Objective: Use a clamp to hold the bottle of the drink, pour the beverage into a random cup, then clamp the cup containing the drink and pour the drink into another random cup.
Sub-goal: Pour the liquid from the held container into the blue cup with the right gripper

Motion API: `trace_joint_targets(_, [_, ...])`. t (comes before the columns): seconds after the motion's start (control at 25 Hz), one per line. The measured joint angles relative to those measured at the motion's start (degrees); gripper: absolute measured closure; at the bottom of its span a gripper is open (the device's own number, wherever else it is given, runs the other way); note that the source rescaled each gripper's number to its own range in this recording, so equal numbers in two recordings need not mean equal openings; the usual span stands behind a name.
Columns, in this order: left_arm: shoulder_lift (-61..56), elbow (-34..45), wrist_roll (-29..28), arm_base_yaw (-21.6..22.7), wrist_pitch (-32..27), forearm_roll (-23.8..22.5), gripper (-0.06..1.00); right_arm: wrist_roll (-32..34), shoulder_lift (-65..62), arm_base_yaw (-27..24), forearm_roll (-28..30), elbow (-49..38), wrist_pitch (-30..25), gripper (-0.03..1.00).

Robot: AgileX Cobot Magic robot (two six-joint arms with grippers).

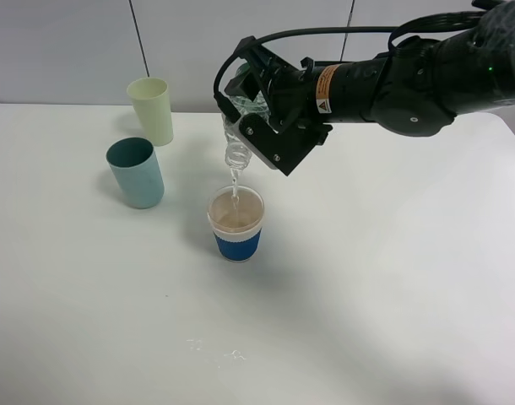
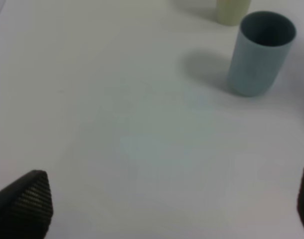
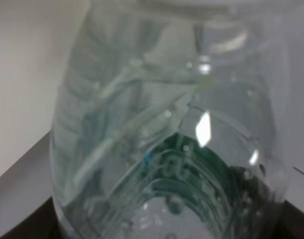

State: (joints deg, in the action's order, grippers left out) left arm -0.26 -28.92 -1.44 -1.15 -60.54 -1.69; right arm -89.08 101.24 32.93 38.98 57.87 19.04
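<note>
the right end effector (image 1: pixel 256 118), clenched on the clear crinkled plastic bottle (image 1: pixel 235 150), holds its long axis steeply tipped, mouth down, directly above the blue-sleeved paper cup (image 1: pixel 237 228) on the white surface (image 1: pixel 393 287); the left end effector (image 2: pixel 169 199), released and empty, sits farther off.

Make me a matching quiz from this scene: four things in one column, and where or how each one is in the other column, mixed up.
Things:
1. bottle
2. teal cup
3. pale cup
4. blue-banded cup

Places or states:
A. farthest back of the cups
B. upright under the bottle's mouth, being filled
C. tipped mouth-down, held by the right gripper
D. upright, just in front of the pale cup

Pairs: 1-C, 2-D, 3-A, 4-B
</note>
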Motion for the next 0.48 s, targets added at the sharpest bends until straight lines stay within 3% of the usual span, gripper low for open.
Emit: trace_joint_targets(0.48, [0.00,0.00,0.00,0.00,0.00,0.00,-0.06,-3.61,0.00,0.00,-0.93,0.00,0.00,0.95])
